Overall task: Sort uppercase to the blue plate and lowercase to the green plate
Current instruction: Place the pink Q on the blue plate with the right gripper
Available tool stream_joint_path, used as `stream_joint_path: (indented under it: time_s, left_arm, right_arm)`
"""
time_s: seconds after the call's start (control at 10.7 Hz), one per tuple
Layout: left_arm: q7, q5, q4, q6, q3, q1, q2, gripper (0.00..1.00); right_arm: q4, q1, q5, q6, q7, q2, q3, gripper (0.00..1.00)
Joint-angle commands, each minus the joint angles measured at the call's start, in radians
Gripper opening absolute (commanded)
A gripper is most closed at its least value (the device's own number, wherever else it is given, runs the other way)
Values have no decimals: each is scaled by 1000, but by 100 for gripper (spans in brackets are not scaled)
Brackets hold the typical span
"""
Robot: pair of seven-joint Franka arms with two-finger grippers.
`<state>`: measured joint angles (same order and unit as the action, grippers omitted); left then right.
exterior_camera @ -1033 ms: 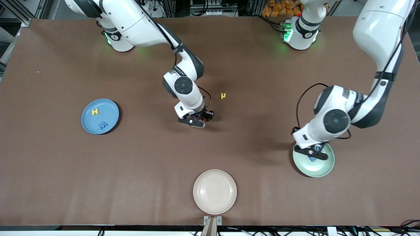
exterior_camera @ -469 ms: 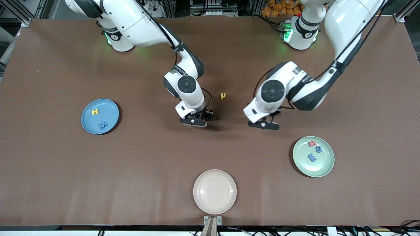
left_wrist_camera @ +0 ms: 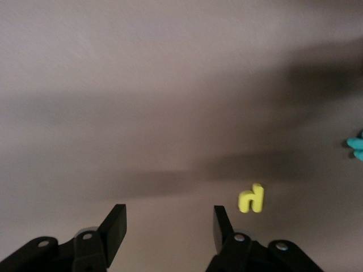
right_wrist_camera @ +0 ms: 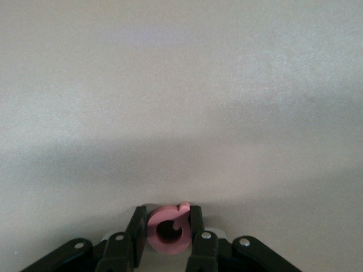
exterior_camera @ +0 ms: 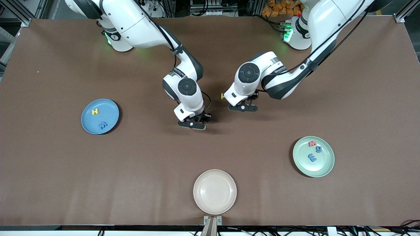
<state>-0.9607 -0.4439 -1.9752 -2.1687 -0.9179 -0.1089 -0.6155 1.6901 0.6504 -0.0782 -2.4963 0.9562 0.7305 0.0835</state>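
Observation:
My right gripper [right_wrist_camera: 168, 228] [exterior_camera: 193, 125] is shut on the red Q [right_wrist_camera: 168, 229], low over the table's middle. My left gripper [left_wrist_camera: 168, 225] [exterior_camera: 242, 107] hangs open with nothing between its fingers. The tiny yellow letter [left_wrist_camera: 251, 198] [exterior_camera: 222, 96] lies on the table just outside one finger. A teal letter [left_wrist_camera: 356, 147] shows at the left wrist view's edge. The blue plate [exterior_camera: 111, 109], toward the right arm's end, holds the yellow H [exterior_camera: 95, 111] and blue W [exterior_camera: 103, 125]. The green plate [exterior_camera: 324, 165], toward the left arm's end, holds the red w/m [exterior_camera: 312, 143], the blue g-like letter [exterior_camera: 318, 149] and the blue e [exterior_camera: 312, 157].
A beige plate [exterior_camera: 215, 191] with nothing in it sits near the front camera's edge of the table. The two wrists hang close together over the middle of the brown tabletop [exterior_camera: 147, 157].
The left arm swung from over the green plate to the table's middle beside the yellow letter, leaving three letters in the plate. The right gripper closed on the red Q.

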Motion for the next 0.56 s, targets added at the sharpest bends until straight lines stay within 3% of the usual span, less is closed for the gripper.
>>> stream_joint_path:
  time_s: [0.0, 0.28, 0.47]
  left_arm:
    - [-104, -22, -54, -89, -9, 40, -7, 70]
    - [-200, -61, -54, -152, -9, 80, -49, 69]
    - [-234, -113, -54, -154, -9, 106, -73, 69]
  right_arm:
    - [-29, 3, -31, 11, 24, 24, -5, 30]
    - [-36, -17, -34, 36, -5, 12, -7, 28]
    - [-70, -72, -26, 132, -142, 0, -5, 28]
